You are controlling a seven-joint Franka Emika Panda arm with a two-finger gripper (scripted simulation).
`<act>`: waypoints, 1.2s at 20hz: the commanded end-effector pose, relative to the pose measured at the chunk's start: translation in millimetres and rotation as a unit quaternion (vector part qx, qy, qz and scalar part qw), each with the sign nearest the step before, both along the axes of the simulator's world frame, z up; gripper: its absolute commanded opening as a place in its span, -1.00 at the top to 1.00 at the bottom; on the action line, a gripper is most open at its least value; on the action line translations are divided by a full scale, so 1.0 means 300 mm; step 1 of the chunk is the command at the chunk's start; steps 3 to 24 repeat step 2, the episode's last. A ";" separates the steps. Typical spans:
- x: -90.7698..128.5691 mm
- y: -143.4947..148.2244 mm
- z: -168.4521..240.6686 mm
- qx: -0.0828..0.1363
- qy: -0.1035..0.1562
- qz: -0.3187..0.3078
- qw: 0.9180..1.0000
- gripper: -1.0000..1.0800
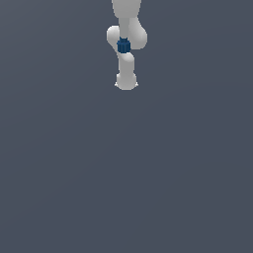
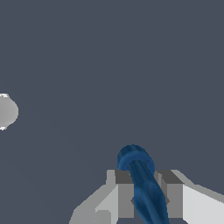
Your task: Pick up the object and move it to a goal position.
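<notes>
The object [image 2: 136, 161] is dark blue and looks long and rounded in the wrist view, standing out past the fingertips. My gripper [image 2: 147, 177] is shut on it, with one grey finger [image 2: 125, 197] pressed against each side. In the exterior view the object [image 1: 123, 45] is a tiny dark blue lump in front of the white arm [image 1: 126, 69], near the top middle. The fingers themselves cannot be made out there.
A plain dark grey surface fills both views. A pale grey rounded shape [image 2: 7, 111] shows at the edge of the wrist view, apart from the gripper.
</notes>
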State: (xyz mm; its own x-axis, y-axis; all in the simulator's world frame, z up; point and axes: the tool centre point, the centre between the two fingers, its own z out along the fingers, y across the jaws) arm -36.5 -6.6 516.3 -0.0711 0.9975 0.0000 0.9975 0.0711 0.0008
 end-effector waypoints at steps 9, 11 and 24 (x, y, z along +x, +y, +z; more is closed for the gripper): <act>-0.002 -0.002 0.011 0.000 0.000 0.000 1.000 1.00; -0.002 -0.002 0.011 0.000 0.000 0.000 1.000 1.00; -0.002 -0.002 0.011 0.000 0.000 0.000 1.000 1.00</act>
